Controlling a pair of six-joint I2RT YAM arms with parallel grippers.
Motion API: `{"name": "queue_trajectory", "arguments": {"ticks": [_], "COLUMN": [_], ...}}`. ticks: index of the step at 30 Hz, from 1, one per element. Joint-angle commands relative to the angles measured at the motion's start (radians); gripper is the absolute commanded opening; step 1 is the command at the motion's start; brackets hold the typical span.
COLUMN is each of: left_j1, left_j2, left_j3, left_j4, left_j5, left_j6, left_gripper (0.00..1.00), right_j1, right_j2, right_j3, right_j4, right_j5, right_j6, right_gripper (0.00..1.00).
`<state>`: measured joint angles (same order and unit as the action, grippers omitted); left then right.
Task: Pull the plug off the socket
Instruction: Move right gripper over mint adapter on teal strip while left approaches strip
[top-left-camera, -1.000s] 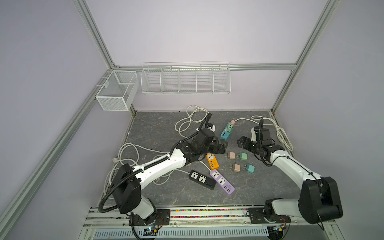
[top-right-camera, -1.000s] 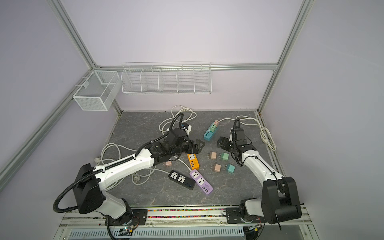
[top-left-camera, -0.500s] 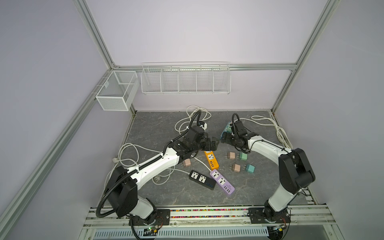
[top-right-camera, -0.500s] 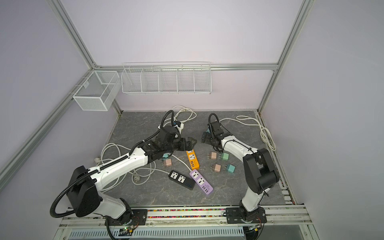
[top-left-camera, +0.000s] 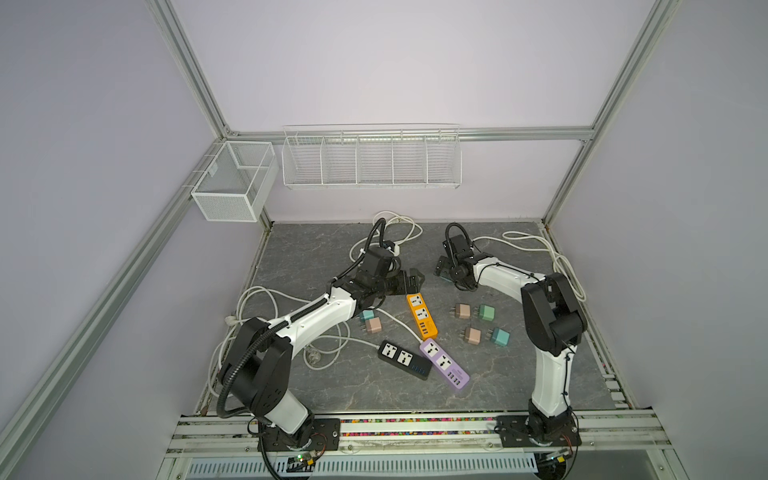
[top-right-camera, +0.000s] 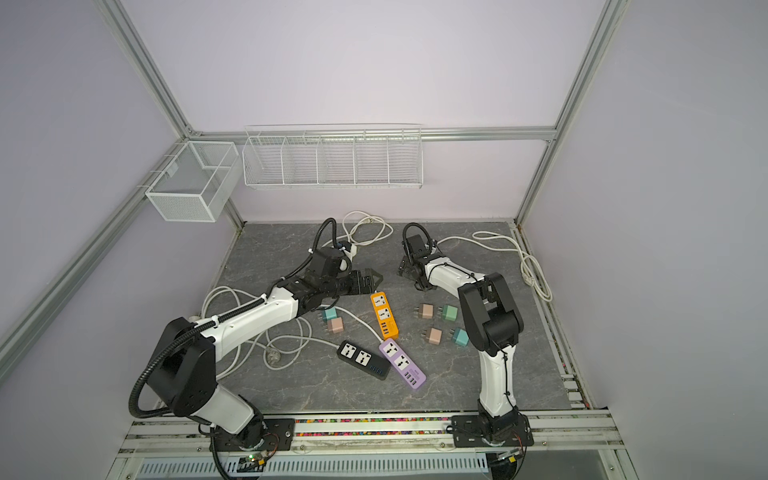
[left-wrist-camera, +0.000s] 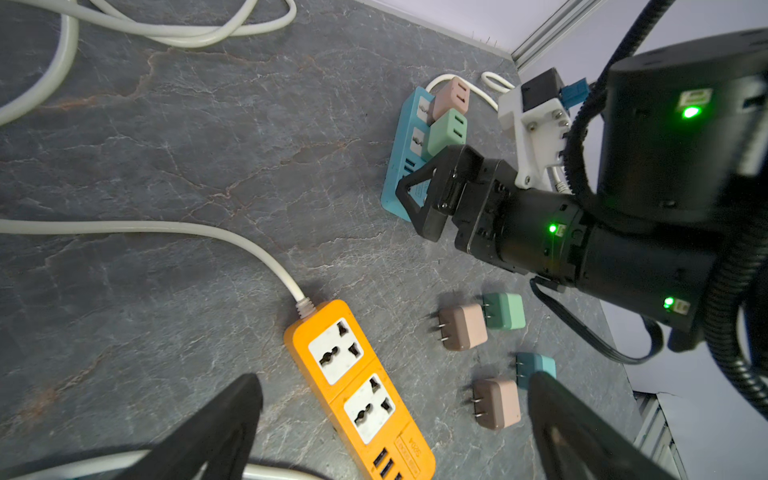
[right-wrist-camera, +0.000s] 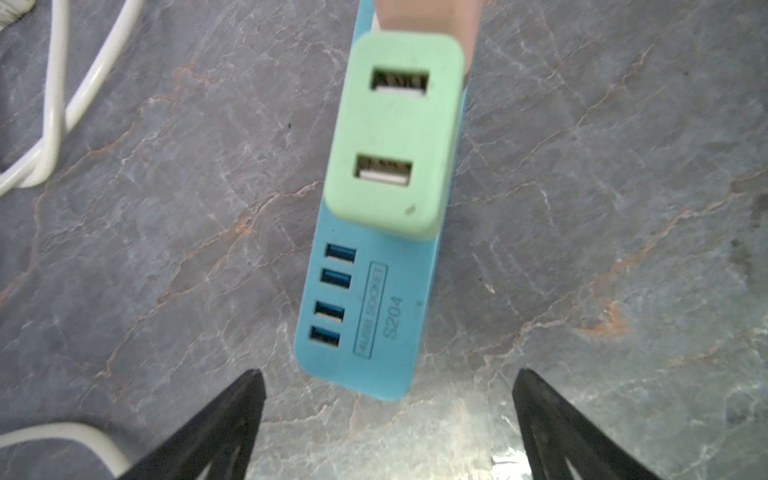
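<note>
My right jaws stand wide open and hold nothing. In the right wrist view they hang over the end of the blue strip (right-wrist-camera: 361, 324) that has the USB ports. The green plug (right-wrist-camera: 395, 133) sits just ahead of them, upright, pushed into the strip. A pink plug (left-wrist-camera: 451, 99) is in the socket directly behind it, and I cannot tell if the two bodies touch. The strip lies flat on the counter (right-wrist-camera: 166, 208), and I see nothing that fixes it there.

To do this step well, I think I must go forward until the green plug is between my jaws. Then I go down, so that they meet its two long flat sides, low on the body and not on the rounded corners. I close firmly and pull straight away from the strip face, along the pins and without tilt, or the pins can jam.

The strip looks light and will probably rise together with the plug. My left jaws are also wide open and empty, above the counter near the cord end of the orange strip (left-wrist-camera: 361, 386). It is better that they press the blue strip down before I pull.
</note>
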<state>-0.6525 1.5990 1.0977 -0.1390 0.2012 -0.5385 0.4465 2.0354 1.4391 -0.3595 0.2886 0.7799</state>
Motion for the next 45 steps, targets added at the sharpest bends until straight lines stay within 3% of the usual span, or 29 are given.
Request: {"name": "queue_trajectory", "arguments": {"ticks": [1, 16, 27, 39, 45], "left_j1": [0.026, 0.044, 0.044, 0.043, 0.044], "left_j2": [0.03, 0.088, 0.057, -0.001, -0.011], "left_j3": [0.031, 0.062, 0.042, -0.016, -0.032], "left_j4": [0.018, 0.041, 0.053, 0.053, 0.057], "left_j5": [0.063, 0.071, 0.08, 0.076, 0.075], "left_j6": [0.005, -0.001, -0.044, -0.087, -0.103], "left_gripper": [0.99, 1.0, 1.0, 1.0, 0.99], "right_j1": [-0.005, -0.014, -0.008, 0.035, 0.088], "right_j2": [0.048, 0.131, 0.088, -0.051, -0.073], "right_j3": [0.053, 0.123, 0.077, -0.086, -0.132], "right_j4": [-0.025, -0.046, -0.039, -0.044, -0.06], "right_j5": [0.024, 0.026, -0.077, -0.213, -0.205], "right_j6": [0.023, -0.059, -0.148, -0.251, -0.271], "right_gripper": [0.92, 0.68, 0.53, 0.5, 0.5]}}
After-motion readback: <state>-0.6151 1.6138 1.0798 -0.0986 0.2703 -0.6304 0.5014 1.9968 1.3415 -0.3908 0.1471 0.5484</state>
